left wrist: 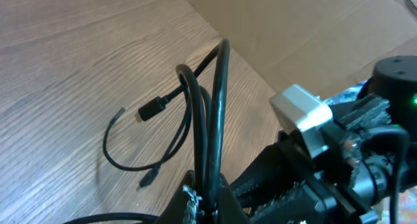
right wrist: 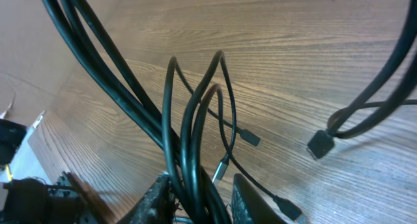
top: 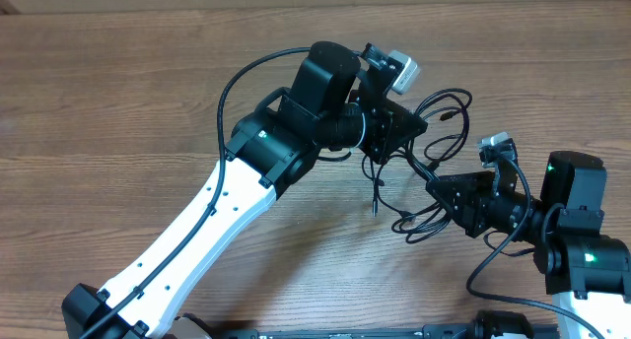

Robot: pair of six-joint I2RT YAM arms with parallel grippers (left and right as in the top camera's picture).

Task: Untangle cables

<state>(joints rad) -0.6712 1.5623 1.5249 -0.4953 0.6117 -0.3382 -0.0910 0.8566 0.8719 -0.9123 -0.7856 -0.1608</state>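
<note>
Cables, black, one bundle: untangling hardly begun.
Cables (left wrist: pixel 218 113) hung in crossed loops over the right middle of the table (top: pixel 118 83), with plug ends dangling above the wood. Left gripper (left wrist: pixel 205 201) was clamped shut on several strands. Right gripper (right wrist: pixel 199 198) had strands between its jaws, firm hold not discernible. All separating was left to do.

Tabletop (top: pixel 118 102): brown wood-grain surface, spanning the scene from left to right.
Cardboard sheet (left wrist: pixel 313 28): plain brown, standing along the tabletop's far edge.
</note>
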